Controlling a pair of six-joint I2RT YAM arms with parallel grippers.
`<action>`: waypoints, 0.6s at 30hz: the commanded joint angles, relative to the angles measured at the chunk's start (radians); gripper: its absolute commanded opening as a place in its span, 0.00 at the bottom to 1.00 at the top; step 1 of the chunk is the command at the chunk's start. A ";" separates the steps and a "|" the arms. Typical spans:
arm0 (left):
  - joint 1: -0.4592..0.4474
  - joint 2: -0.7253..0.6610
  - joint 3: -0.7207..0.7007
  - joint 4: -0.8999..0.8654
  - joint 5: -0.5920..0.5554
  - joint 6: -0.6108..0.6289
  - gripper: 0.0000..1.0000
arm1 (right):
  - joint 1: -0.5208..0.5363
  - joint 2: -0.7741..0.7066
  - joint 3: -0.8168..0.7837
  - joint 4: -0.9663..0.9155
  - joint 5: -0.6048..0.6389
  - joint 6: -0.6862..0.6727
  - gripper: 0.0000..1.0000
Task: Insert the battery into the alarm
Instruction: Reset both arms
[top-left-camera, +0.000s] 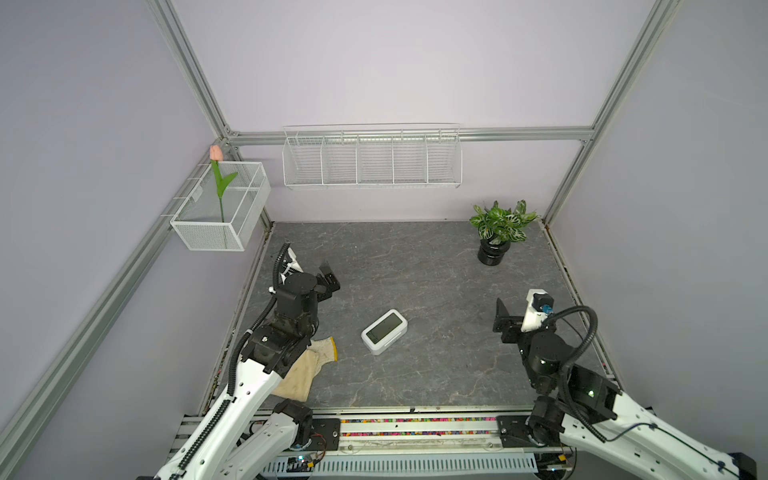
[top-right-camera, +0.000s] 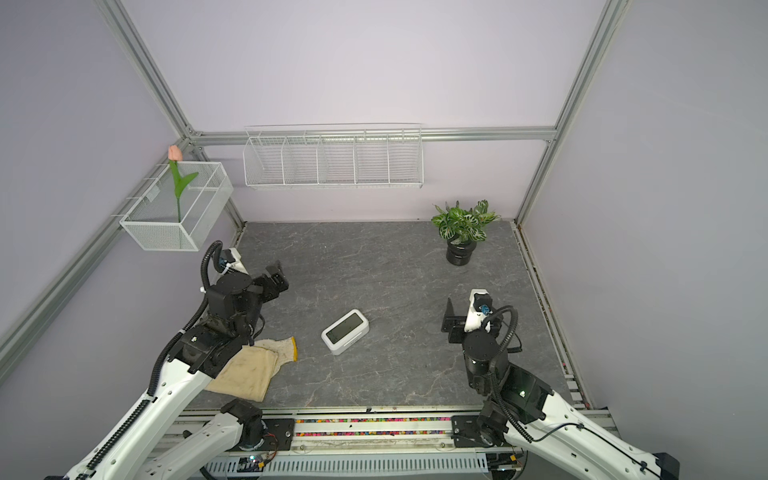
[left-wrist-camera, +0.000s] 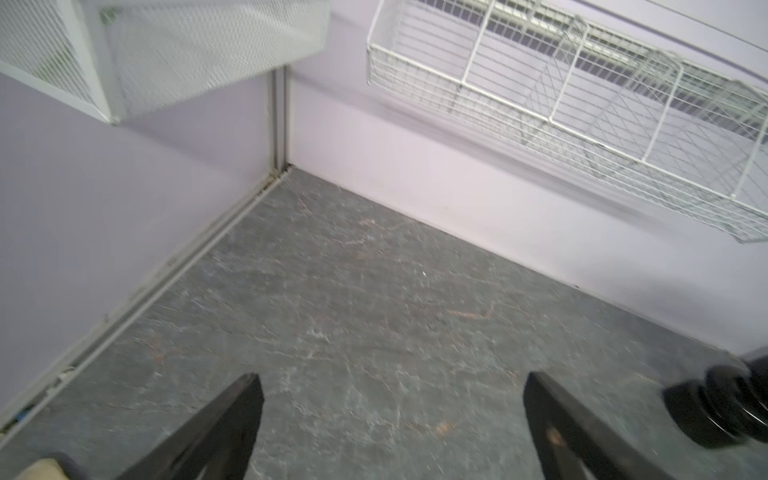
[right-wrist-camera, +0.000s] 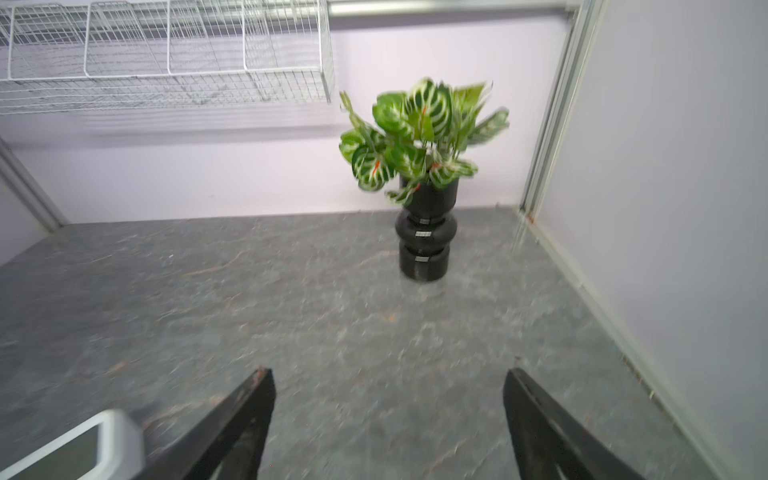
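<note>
Top views both show me the alarm (top-left-camera: 384, 331) lying screen-up on the grey table (top-left-camera: 436, 266), a little toward 6 o'clock from its middle. It is a white rounded block with a grey-green display (too small for me to read anything on it). The left gripper (left-wrist-camera: 392, 377), at the alarm's 10 o'clock, has its fingers spread, grasping nothing. The right gripper (right-wrist-camera: 388, 371), at 3 o'clock, is likewise spread.

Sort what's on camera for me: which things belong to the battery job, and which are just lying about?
Job: white rounded plastic alarm, grey-green screen up; no battery in view.
Lying about: beige knitted glove; green leafy plant in black pot; pink tulip in white mesh basket; white wire wall rack.
</note>
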 joint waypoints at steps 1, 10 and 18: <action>0.010 0.020 -0.065 0.146 -0.176 0.123 1.00 | -0.033 0.053 -0.094 0.493 0.066 -0.387 0.89; 0.202 0.176 -0.213 0.372 0.006 0.127 1.00 | -0.477 0.245 -0.123 0.450 -0.289 -0.119 0.89; 0.237 0.260 -0.399 0.670 0.024 0.297 1.00 | -0.723 0.464 -0.196 0.608 -0.428 -0.045 0.89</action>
